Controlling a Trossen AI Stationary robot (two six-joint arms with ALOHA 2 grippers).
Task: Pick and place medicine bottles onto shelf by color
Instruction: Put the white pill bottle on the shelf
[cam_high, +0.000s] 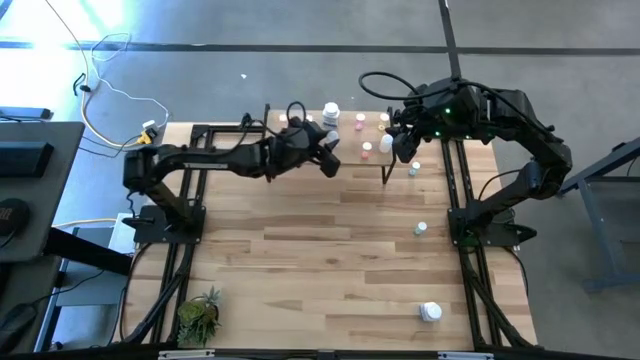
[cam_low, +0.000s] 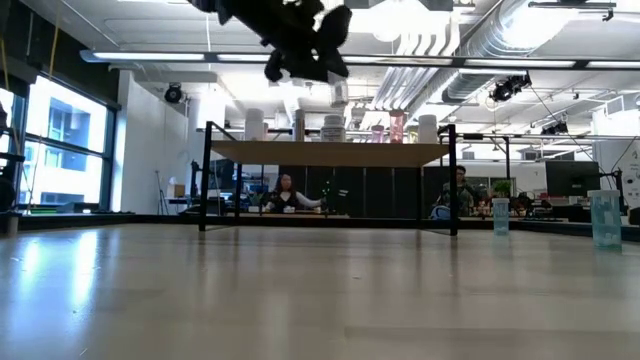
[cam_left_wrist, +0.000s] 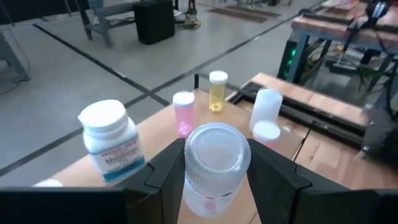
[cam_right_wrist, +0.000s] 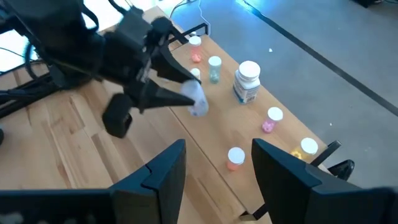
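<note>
From above, several medicine bottles (cam_high: 331, 113) already stand on the shelf (cam_high: 350, 160) by the bench's far edge; three (cam_high: 421, 229) wait near its right edge. My left wrist view shows my left gripper (cam_left_wrist: 217, 174) clamped on a clear-capped bottle (cam_left_wrist: 217, 158) above the shelf. My right gripper (cam_right_wrist: 217, 177) hovers there, fingers apart, empty.

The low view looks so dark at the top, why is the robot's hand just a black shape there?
In the low view the left hand sits against bright ceiling lights and windows, so it shows as a silhouette. In the left wrist view the bottle it grips is very close and soft. In the high view, blue-white glare washes the floor's far left corner.
</note>
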